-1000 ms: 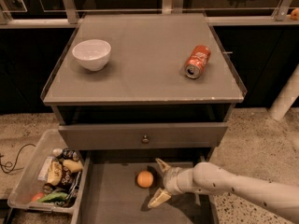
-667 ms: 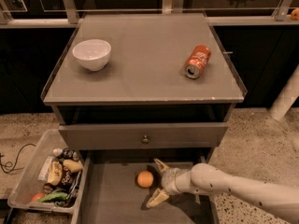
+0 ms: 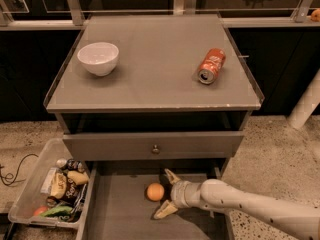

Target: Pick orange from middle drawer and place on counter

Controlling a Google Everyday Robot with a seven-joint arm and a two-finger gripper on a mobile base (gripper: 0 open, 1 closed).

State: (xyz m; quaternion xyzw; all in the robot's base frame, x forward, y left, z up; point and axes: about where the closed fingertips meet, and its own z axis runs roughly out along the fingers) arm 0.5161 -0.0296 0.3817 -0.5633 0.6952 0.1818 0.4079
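Note:
The orange lies on the flat grey floor of the pulled-out middle drawer, near its centre. My gripper reaches in from the right, low inside the drawer. It is open, with one fingertip behind the orange and one in front, just right of the fruit. The orange sits at the mouth of the fingers; contact cannot be told. The counter is the grey cabinet top above.
A white bowl and a red-orange soda can lying on its side rest on the counter. A grey drawer front with a small knob overhangs the drawer's back. A clear bin of snacks stands on the floor at left.
My gripper has edged slightly left toward the orange. The orange stays in place.

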